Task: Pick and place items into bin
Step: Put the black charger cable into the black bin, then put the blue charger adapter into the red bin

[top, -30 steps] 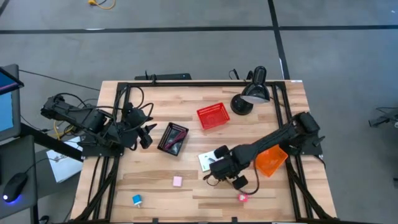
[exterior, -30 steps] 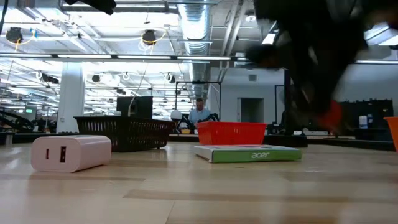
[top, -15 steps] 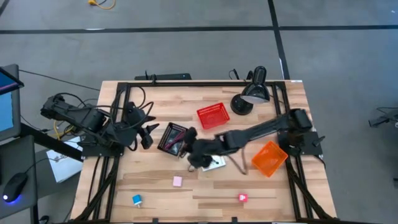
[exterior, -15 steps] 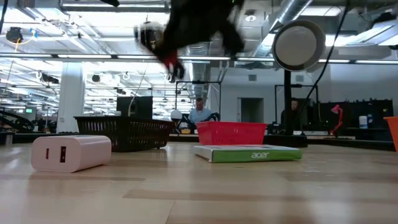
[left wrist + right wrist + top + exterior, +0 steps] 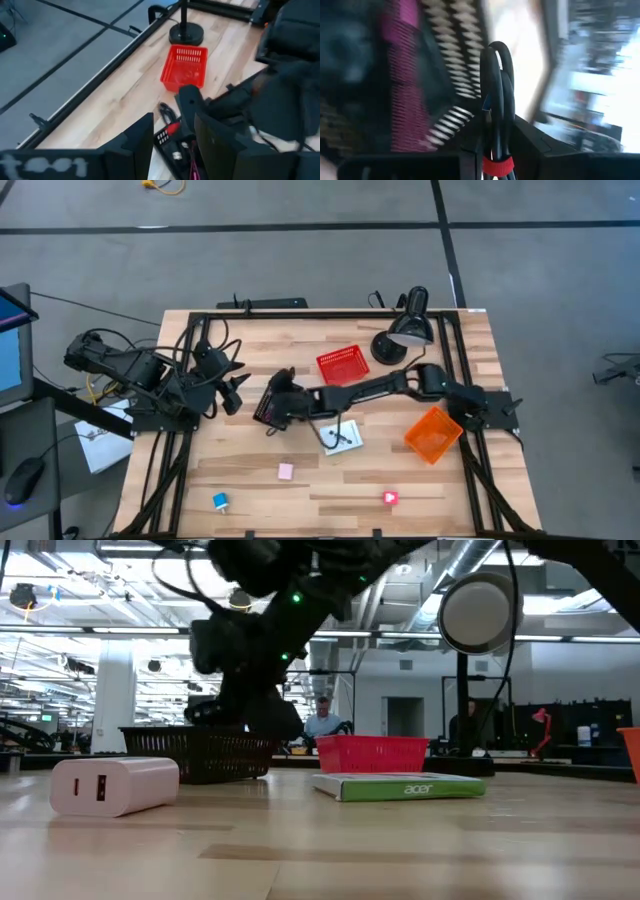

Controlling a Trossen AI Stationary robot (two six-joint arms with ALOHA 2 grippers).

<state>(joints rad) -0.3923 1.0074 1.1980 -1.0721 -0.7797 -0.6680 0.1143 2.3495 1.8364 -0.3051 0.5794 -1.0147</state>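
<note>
We hold our right claw [image 5: 278,406] over the black bin [image 5: 268,413], pinching a coiled black cable [image 5: 496,90] so it can drop inside. Our left claw [image 5: 232,392] waits beside the bin, fingers apart.

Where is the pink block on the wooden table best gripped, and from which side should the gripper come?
Probably from straight above, the jaws closing on two opposite sides of the pink block. The low view shows it lying flat, low and round-edged, so a sideways approach finds little height to hold. The table around it is bare, leaving room for both jaws.
</note>
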